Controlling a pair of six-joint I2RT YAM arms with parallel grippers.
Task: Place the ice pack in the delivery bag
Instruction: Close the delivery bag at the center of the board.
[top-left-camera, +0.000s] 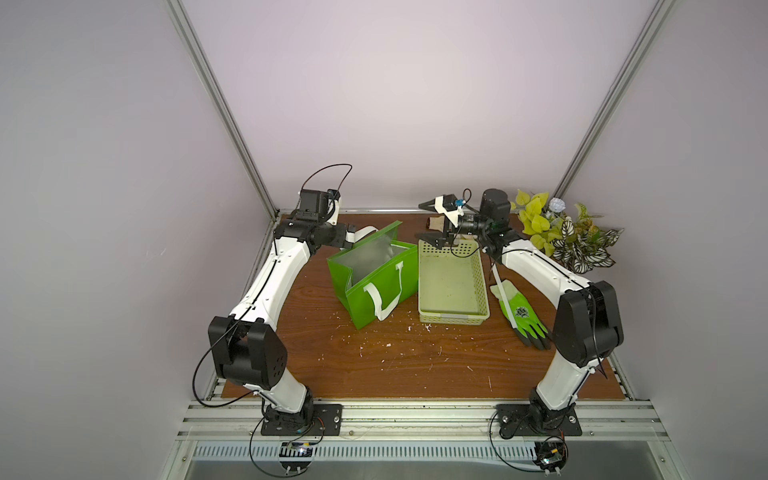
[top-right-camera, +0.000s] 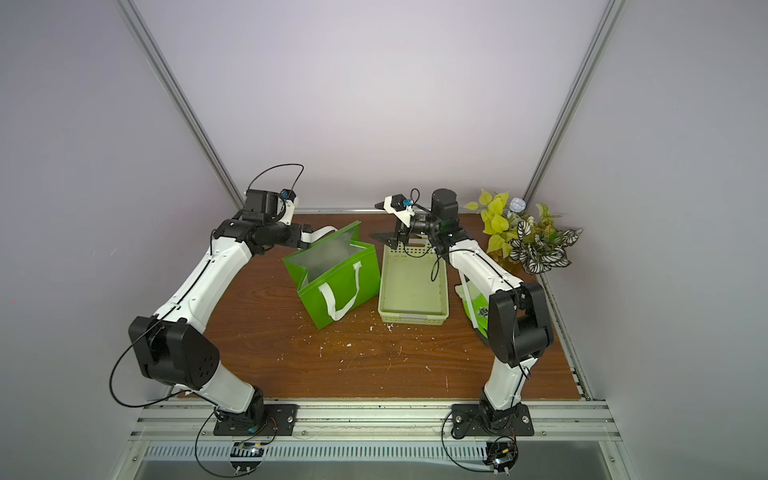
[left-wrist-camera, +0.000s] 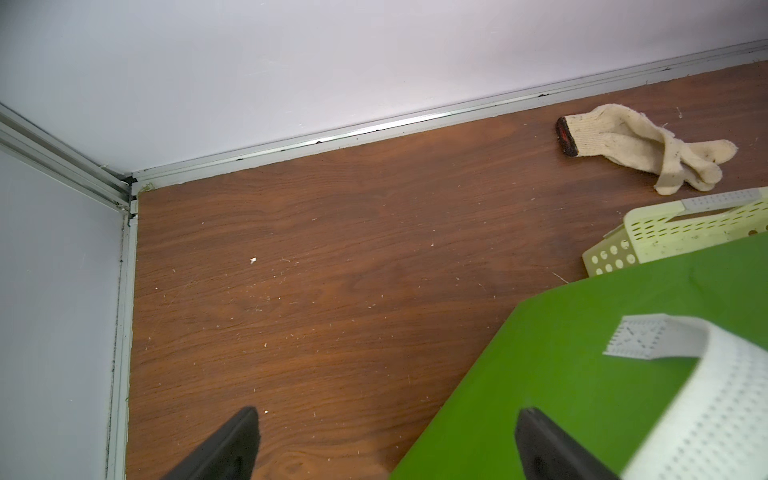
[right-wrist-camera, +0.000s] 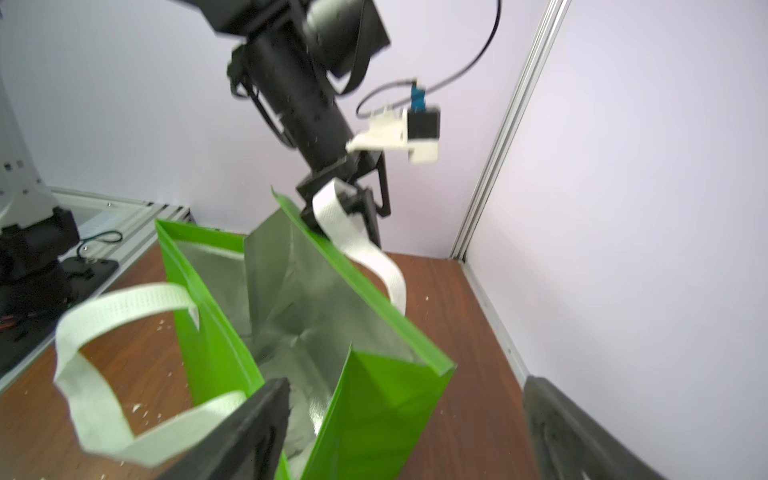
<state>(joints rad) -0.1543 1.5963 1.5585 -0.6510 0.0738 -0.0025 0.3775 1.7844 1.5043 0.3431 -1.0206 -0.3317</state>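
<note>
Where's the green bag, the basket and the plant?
green bag (top-left-camera: 409, 276): in a top view, on its front green side.
basket (top-left-camera: 453, 317): in a top view, on its near holed wall.
plant (top-left-camera: 570, 243): in a top view, on a striped leaf.

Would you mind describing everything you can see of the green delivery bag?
The delivery bag is a bright green rectangular tote lined with crinkled silver foil. It stands upright and open on the wooden table, close against the pale basket. One white strap handle droops down its near side; the far handle lifts up to the left gripper, whose fingers stand open. What lies inside is too blurred to tell.
</note>
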